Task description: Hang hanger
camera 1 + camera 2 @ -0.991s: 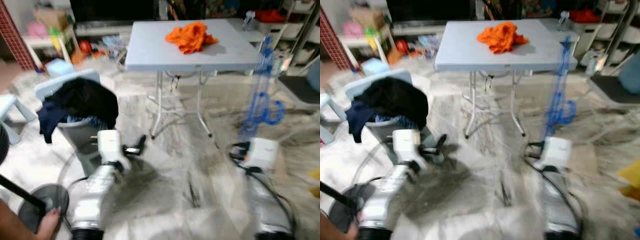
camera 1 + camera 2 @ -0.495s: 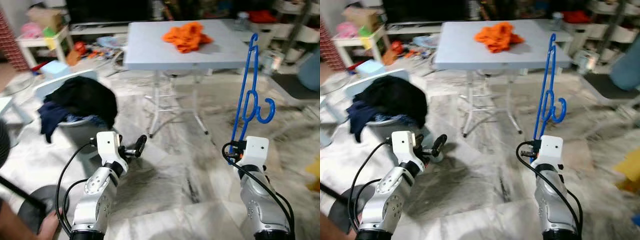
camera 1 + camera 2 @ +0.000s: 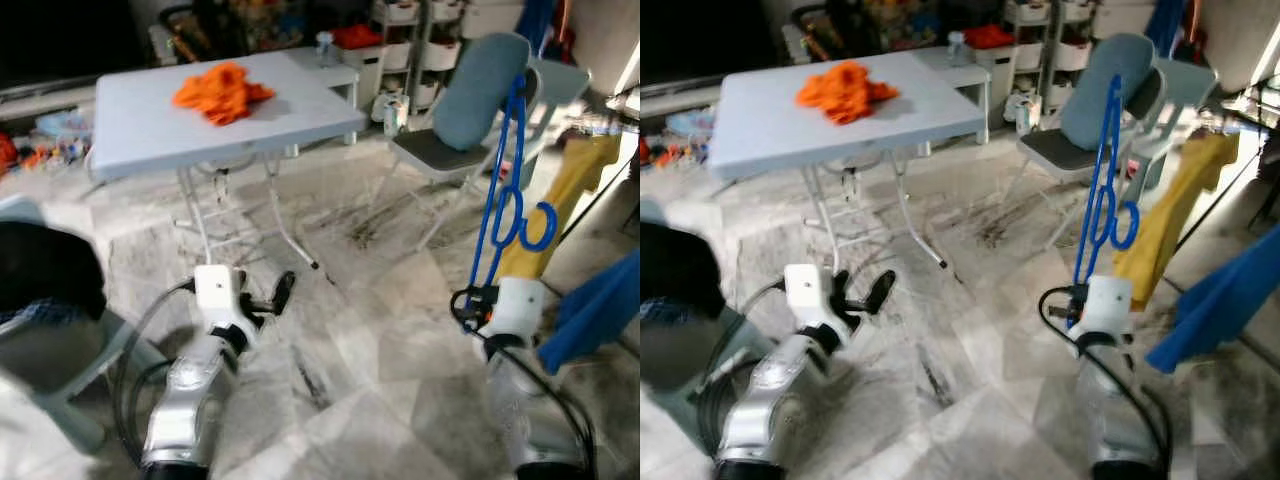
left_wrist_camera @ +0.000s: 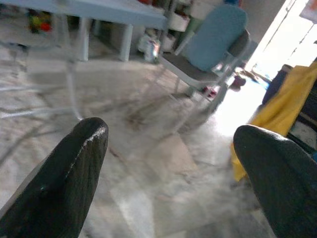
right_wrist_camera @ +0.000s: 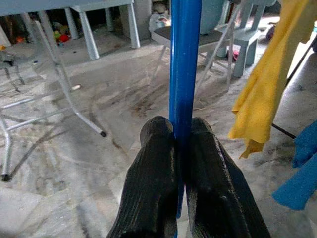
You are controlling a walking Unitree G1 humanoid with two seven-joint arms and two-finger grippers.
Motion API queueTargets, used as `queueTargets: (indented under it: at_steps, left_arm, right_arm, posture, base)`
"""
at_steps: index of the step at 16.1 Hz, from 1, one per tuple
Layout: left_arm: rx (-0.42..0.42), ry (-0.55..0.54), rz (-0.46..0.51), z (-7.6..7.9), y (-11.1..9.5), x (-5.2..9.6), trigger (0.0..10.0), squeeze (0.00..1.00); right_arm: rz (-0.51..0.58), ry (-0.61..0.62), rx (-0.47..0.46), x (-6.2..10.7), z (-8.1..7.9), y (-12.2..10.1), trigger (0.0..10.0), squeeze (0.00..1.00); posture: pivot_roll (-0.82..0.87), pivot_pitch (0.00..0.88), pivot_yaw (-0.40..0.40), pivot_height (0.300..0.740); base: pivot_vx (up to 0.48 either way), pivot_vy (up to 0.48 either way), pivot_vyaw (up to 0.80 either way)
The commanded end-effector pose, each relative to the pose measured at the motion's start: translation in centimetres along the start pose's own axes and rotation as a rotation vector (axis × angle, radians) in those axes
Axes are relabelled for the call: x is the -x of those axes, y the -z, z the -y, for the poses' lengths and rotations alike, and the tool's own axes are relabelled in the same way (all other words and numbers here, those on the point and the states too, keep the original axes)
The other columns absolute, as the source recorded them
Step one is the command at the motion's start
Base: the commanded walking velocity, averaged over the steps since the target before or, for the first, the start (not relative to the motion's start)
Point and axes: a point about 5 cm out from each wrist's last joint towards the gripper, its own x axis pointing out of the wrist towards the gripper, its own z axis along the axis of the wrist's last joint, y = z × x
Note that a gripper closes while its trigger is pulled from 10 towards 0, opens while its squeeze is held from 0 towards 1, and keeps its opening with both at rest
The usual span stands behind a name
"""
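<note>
Right claw (image 3: 1087,296) clamped on the lower bar of the slim blue plastic hanger (image 3: 508,190), carried upright in the air, long axis near vertical, hook jutting out to the right. Left claw (image 3: 272,294) spread wide, empty, well above the marble floor. Beyond: yellow garment (image 3: 1175,215), grey chair (image 3: 455,125), white folding bench (image 3: 130,125) bearing orange cloth (image 3: 222,92). Hanger in hand; hanging not yet done.

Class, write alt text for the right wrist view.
Two black fingers of the right gripper pinch a blue hanger bar that rises upright. Yellow cloth hangs beside it, above a marble floor.
</note>
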Motion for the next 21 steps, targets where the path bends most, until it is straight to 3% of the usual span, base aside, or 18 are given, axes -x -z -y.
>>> queueTargets:
  at_steps: [1, 21]
  left_arm:
    - [-0.013, -0.002, 0.006, -0.25, -0.33, 0.07, 10.0, 0.00]
    - [-0.014, 0.016, -0.049, -0.21, -0.02, -0.25, 10.0, 0.00]
  right_arm:
    - [0.002, -0.008, -0.003, -0.17, -0.35, -0.12, 10.0, 0.00]
    - [-0.011, -0.021, -0.041, -0.43, -0.74, -0.04, 10.0, 0.00]
  posture:
    - [-0.12, 0.000, 0.006, 0.740]
    - [-0.11, 0.000, 0.010, 0.740]
  base:
    - [0.296, 0.000, -0.52]
    - [0.247, 0.398, -0.02]
